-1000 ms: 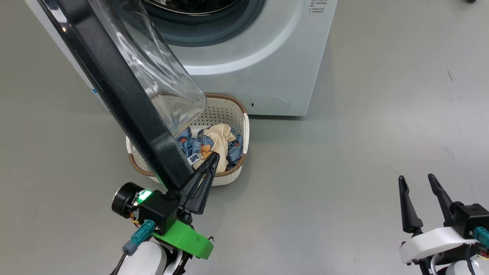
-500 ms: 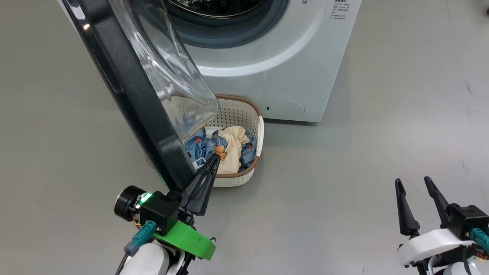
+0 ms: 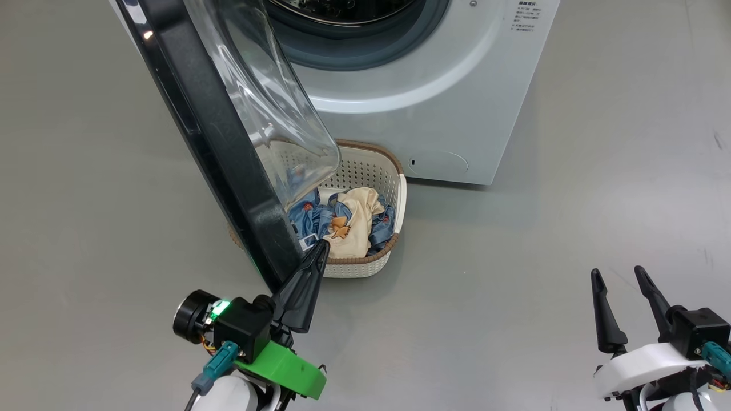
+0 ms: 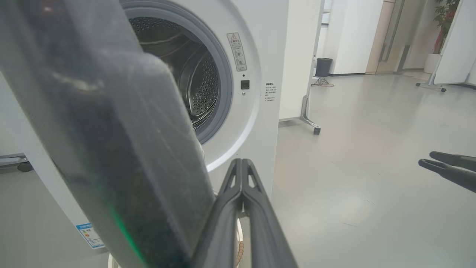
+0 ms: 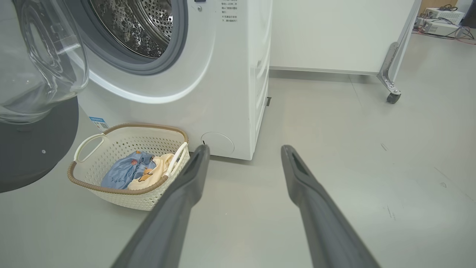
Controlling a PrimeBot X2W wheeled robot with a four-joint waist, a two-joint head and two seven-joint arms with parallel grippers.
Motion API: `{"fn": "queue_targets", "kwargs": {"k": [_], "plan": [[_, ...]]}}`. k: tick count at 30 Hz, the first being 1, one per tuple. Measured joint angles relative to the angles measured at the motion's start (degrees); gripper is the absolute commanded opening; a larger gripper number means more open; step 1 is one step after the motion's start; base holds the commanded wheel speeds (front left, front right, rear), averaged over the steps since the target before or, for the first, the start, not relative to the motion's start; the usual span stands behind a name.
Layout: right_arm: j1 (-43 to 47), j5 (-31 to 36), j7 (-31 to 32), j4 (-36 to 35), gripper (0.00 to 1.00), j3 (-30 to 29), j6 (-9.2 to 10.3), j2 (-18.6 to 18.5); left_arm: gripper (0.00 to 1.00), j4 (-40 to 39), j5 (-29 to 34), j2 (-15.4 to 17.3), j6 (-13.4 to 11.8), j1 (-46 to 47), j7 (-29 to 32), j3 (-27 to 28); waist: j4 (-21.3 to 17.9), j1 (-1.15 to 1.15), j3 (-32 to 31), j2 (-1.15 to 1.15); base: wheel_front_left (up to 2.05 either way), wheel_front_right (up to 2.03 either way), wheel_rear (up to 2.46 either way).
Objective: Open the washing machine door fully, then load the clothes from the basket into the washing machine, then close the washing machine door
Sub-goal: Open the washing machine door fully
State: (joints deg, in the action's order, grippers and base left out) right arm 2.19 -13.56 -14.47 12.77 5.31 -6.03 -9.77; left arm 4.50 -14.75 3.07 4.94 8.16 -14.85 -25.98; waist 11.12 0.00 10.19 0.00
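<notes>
Head view is shifted against earlier frames, a camera move: washing machine [image 3: 434,114], basket [image 3: 357,268] and clothes [image 3: 354,225] sit further right in frame. Washing machine door [image 3: 217,131] stands open, black rim running from upper left down to lower centre. Left gripper [image 3: 321,246] sits lower centre-left, fingers pressed shut with nothing between, flank against door's bottom corner as before. Clothes lie in basket, frame centre, just before machine. Right gripper [image 3: 618,272] is at lower right, jaws spread, empty — unchanged.
</notes>
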Motion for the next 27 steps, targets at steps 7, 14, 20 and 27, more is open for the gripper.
{"fn": "queue_targets", "kwargs": {"k": [7,14,20,27], "plan": [[-0.02,0.01,0.0,0.21,1.0,-0.15,-0.42,0.2,0.0,0.52,-0.01,-0.12,-1.32,-1.21,0.0,0.53,0.89,0.0,-0.08,0.0,0.0,0.0,0.0],[-0.01,0.0,0.0,0.58,1.0,-0.66,-0.42,0.3,0.0,0.92,-0.49,-0.33,-1.96,-1.29,0.0,0.88,1.95,0.0,-0.61,0.0,0.0,0.0,0.0],[0.13,0.01,-0.01,0.8,1.0,-0.76,-0.45,0.37,0.0,1.04,-0.58,-0.35,-2.53,-1.71,0.0,1.12,3.26,0.0,-1.38,0.0,0.0,0.0,0.0],[0.34,0.02,-0.01,0.88,1.0,-0.7,-0.48,0.62,0.0,1.19,-0.85,-0.34,-3.55,-2.38,0.0,1.42,4.92,0.0,-2.15,0.0,0.0,0.0,0.0]]}}
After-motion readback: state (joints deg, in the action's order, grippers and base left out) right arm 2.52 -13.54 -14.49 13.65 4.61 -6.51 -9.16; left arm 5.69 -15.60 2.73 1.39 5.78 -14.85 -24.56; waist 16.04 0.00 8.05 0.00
